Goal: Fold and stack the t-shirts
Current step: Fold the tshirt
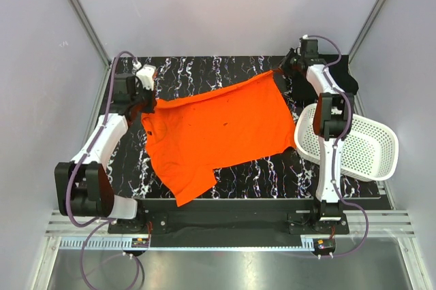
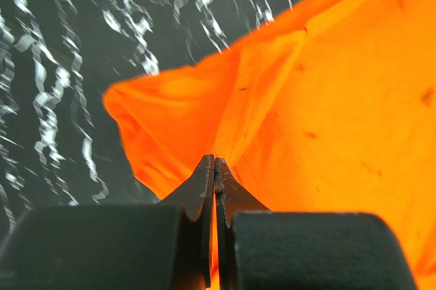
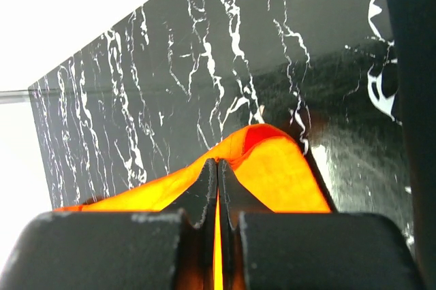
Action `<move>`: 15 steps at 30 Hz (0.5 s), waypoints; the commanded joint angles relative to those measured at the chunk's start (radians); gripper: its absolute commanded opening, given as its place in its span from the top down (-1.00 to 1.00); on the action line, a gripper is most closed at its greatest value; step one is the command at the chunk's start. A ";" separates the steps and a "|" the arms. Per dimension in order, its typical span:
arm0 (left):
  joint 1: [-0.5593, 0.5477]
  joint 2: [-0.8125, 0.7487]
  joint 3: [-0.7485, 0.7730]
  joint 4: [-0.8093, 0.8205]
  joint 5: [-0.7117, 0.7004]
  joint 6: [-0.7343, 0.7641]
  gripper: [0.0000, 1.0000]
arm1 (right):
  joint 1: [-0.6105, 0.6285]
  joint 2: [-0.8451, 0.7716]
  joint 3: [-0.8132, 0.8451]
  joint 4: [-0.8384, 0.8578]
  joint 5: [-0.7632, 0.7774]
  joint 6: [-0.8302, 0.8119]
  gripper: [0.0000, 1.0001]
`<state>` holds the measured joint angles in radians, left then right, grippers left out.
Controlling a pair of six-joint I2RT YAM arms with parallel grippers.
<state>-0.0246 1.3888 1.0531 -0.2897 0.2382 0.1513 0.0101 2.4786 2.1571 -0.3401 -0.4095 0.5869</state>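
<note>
item: bright orange soft fabric t-shirt [image 1: 214, 130], spread across the black marbled table [image 1: 266, 167]. left claw [image 2: 215, 162] clenched on one far corner, right claw [image 3: 217, 162] on the other. handling: probably best to pull the edge taut and level before folding.

Orange t-shirt [image 1: 214, 130]: soft matt cloth. Table [image 1: 259, 171]: glossy black marbled surface. Basket [image 1: 371, 150]: white perforated plastic.

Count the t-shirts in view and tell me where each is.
1: the bright orange fabric t-shirt, spread over the black marbled table, held by the left gripper and right gripper. Another may be hidden.
</note>
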 commanded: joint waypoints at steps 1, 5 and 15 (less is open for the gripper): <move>-0.024 -0.005 -0.037 -0.054 -0.025 -0.024 1.00 | -0.004 -0.101 -0.052 0.010 0.026 -0.042 1.00; -0.044 0.004 -0.042 -0.106 -0.068 -0.012 1.00 | -0.033 -0.125 -0.109 0.004 0.021 -0.048 1.00; -0.106 0.009 -0.068 -0.184 -0.059 -0.061 1.00 | -0.035 -0.119 -0.177 -0.063 0.055 -0.105 1.00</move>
<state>-0.1093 1.3960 1.0008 -0.4622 0.1894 0.1123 -0.0216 2.4142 1.9926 -0.3954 -0.3973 0.5339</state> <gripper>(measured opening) 0.008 0.011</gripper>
